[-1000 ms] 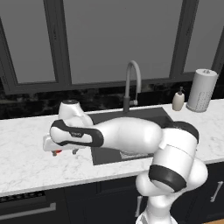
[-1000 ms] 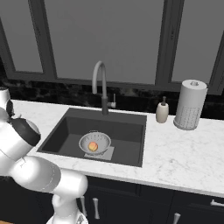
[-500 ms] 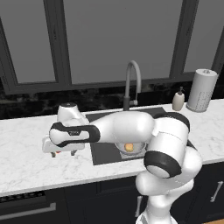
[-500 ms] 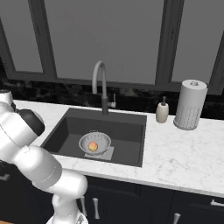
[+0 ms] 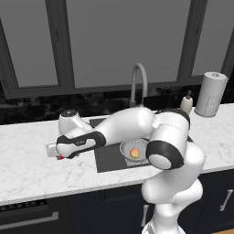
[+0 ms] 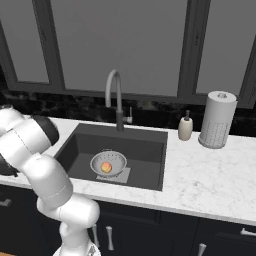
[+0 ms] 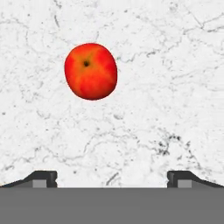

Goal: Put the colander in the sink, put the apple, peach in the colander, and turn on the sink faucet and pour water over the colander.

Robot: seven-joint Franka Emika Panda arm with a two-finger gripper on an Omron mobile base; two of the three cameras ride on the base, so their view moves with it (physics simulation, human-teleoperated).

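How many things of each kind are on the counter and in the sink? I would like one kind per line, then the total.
Fruits: 2 (bright red apple on the white marble counter; pale orange-pink peach in the colander)
Silvery mesh colander: 1
Grey gooseneck faucet: 1
Small white soap dispenser: 1
White paper towel roll: 1
Total: 6

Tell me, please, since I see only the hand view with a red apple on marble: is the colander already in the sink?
Observer: Yes, the colander sits on the floor of the sink, beneath the sink faucet.
Operator: Thank you. Is the peach in it?
Observer: An orange-pink fruit, the peach, lies inside the colander.
Operator: And where is my hand relative to the sink?
Observer: The gripper hangs over the counter left of the sink, jaws open, above the apple.
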